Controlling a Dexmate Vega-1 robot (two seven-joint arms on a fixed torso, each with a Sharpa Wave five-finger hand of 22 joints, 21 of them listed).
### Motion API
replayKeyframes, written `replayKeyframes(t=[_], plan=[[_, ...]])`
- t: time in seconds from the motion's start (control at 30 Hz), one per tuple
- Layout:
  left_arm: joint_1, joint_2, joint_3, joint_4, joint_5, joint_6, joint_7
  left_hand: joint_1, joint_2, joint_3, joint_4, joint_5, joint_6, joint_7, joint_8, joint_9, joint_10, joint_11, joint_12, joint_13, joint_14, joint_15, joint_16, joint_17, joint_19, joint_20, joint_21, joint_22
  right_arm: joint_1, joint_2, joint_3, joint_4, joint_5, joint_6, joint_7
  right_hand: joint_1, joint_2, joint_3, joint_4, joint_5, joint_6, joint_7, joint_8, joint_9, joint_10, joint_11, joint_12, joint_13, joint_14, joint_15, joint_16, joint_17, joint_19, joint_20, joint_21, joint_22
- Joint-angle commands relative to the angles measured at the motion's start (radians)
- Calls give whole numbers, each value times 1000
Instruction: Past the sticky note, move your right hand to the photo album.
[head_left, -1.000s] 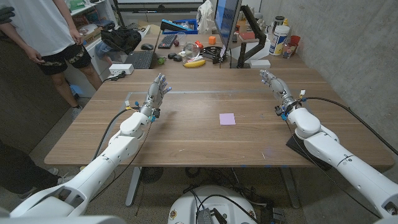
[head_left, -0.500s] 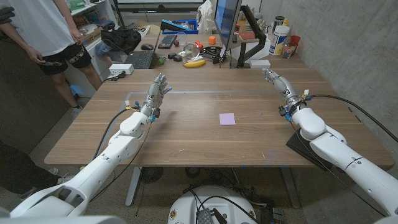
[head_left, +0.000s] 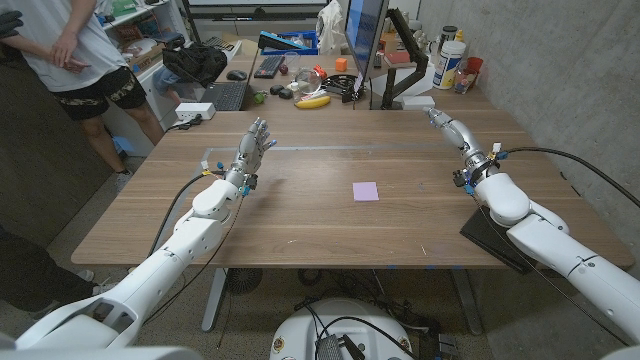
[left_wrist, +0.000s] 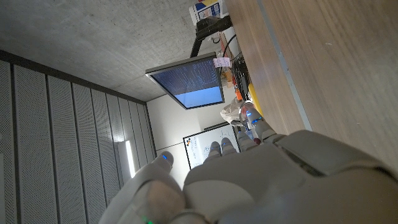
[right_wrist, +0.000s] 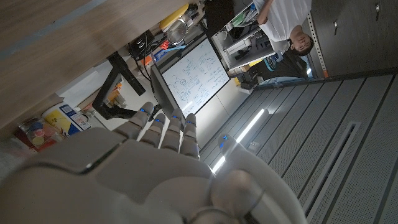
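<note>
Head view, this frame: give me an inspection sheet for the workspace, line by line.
Surface: wooden table, a pale tape line across its far part.
Job's things: purple sticky note lies mid-table; dark photo album at the near right edge, partly under the right forearm.
Clutter: banana, keyboard, bottles on the desk behind.
Hands: left hand open, raised; right hand open, beyond the album.
Cables: black cable loops from the right wrist.
Surroundings: monitor; person standing far left.

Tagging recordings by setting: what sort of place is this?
Probably a lab or workshop office: a monitor, keyboard and cluttered bench behind the wooden table, with concrete walls.
</note>
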Motion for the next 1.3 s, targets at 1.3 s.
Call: replayKeyframes(t=[1.3], plan=[[3, 9, 10, -25, 23, 1, 8, 4, 117, -8, -2, 7, -158, -3, 3, 2, -133, -3, 6, 4, -178, -52, 3, 2, -226, -74, 7, 3, -181, -126, 159, -222, -313, -103, -119, 44, 64, 19, -29, -4, 57, -11, 6, 5, 47, -10, 10, 2, 39, -25, 1, 2, 31, -69, 1, 1]])
